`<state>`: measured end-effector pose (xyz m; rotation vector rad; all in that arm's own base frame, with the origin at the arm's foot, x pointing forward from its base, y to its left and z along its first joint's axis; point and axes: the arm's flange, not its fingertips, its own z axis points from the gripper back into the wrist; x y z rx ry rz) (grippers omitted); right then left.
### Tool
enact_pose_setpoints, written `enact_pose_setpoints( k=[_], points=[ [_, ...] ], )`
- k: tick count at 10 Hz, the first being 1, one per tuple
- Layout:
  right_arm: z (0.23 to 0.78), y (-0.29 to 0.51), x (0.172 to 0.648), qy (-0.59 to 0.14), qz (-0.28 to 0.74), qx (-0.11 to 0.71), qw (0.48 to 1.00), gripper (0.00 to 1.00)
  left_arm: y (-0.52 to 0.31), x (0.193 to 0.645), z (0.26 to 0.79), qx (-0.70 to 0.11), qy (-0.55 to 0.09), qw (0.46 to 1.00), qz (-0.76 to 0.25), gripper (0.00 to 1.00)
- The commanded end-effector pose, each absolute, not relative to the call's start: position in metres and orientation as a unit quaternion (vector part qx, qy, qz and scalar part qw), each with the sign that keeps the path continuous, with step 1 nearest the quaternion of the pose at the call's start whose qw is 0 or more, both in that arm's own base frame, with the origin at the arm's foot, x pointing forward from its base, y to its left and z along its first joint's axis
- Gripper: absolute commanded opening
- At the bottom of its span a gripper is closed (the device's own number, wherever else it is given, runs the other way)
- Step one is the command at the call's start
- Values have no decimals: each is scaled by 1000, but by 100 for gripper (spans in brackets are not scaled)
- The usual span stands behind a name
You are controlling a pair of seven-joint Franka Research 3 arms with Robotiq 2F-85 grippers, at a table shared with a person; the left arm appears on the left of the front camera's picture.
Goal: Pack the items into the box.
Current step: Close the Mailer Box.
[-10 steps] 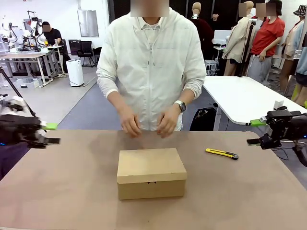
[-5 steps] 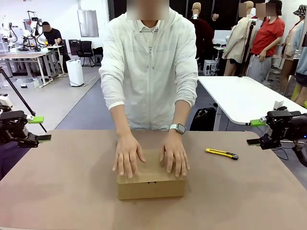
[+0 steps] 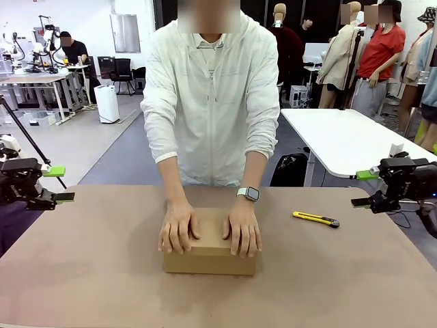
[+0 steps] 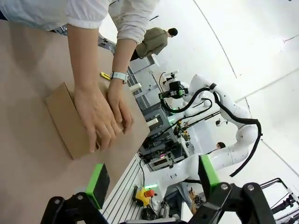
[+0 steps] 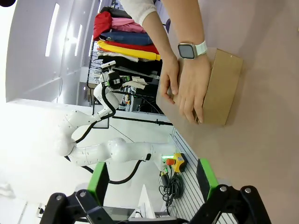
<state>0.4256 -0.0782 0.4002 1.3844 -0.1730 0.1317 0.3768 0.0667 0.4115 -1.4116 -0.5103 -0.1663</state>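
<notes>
The brown cardboard box (image 3: 208, 260) sits shut in the middle of the table, and the person presses both hands (image 3: 179, 229) flat on its lid. The items are hidden. My left gripper (image 3: 60, 184) hovers open at the table's left edge, far from the box. My right gripper (image 3: 362, 189) hovers open at the right edge, equally far off. In the left wrist view the box (image 4: 63, 121) lies well beyond my open left gripper (image 4: 153, 179). From the right wrist, the box (image 5: 226, 88) lies far past my open right gripper (image 5: 152, 179), and nothing is between the fingers.
A yellow utility knife (image 3: 315, 219) lies on the table to the right of the box, toward my right gripper. The person stands at the far edge and leans over the table's middle. Bare tabletop lies on both sides of the box.
The person has lowered both hands onto the box lid and shifted the box slightly. My left gripper has drawn back to the left. The right gripper has stayed put.
</notes>
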Motion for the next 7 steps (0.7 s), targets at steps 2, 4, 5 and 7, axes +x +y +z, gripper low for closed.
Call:
enact_pose_setpoints(
  k=[2,4,5,7],
  points=[
    [402,-76,420,-75,65,635,767,100,68,375,412,-636,-236,730,-84,100],
    [402,-76,420,-75,65,635,767,100,68,375,412,-636,-236,730,-84,100],
    [402,-76,420,-75,65,635,767,100,68,375,412,-636,-236,730,-84,100],
    [402,-76,420,-75,65,635,767,100,68,375,412,-636,-236,730,-84,100]
  ],
)
